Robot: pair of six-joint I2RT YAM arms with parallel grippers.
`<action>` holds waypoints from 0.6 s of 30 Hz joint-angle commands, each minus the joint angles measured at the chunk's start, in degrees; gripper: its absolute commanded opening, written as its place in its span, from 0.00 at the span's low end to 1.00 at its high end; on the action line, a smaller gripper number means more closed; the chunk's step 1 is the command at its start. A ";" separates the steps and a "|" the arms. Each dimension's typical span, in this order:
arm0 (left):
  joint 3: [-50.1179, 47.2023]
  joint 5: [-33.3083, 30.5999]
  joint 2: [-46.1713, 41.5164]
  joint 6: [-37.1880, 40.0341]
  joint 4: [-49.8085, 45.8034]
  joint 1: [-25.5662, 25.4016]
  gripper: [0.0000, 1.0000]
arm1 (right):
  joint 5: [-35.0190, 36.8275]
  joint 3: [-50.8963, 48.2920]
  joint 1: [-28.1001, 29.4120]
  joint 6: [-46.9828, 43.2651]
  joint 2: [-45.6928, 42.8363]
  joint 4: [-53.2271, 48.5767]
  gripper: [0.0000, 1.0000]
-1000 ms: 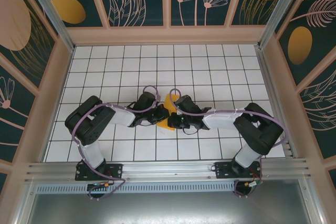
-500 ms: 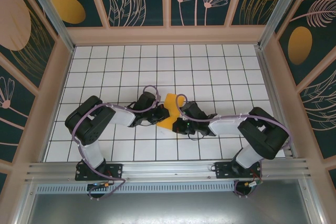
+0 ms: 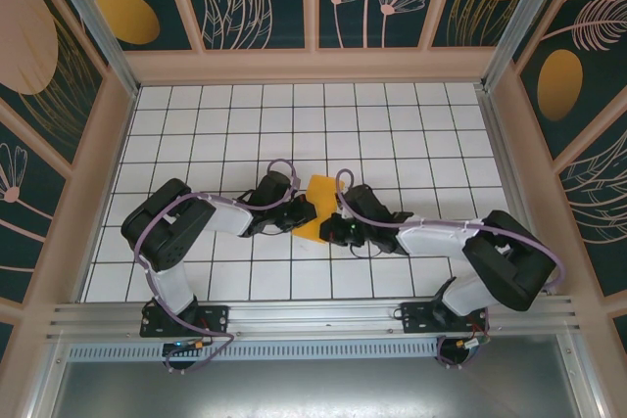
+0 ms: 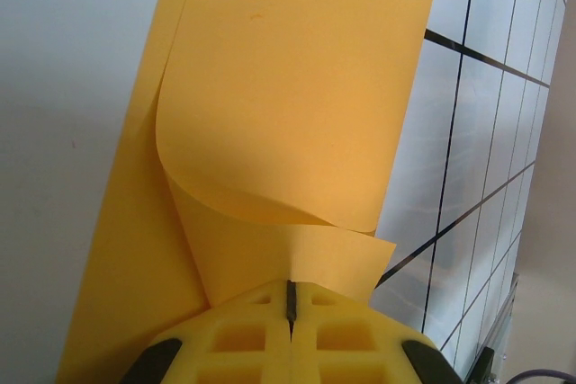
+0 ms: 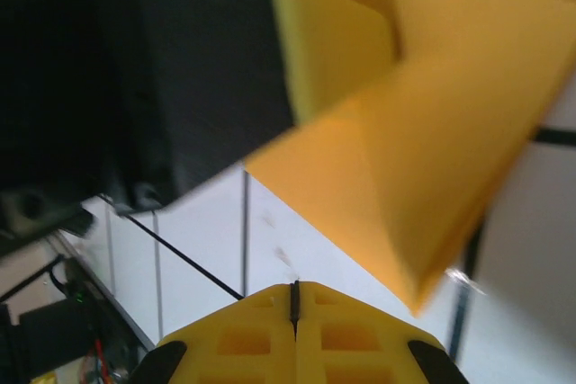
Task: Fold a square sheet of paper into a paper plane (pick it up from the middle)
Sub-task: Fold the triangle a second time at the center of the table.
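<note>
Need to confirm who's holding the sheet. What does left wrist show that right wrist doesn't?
Left wrist: the square sheet of paper runs down into the seam of the shut left hand, apparently pinched there, with a flap curled over just above the fingertips.

Right wrist: the right hand is shut with nothing between its fingers. The sheet appears as a creased wedge above it, apart from it, next to the left hand's black body.

Both: the orange-yellow paper, shut yellow fingers at the bottom edge, and the white grid table.
</note>
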 commanded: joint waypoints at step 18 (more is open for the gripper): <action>-0.28 -2.93 0.74 1.56 -5.02 0.03 0.00 | -0.63 0.93 -1.75 4.74 3.20 5.96 0.00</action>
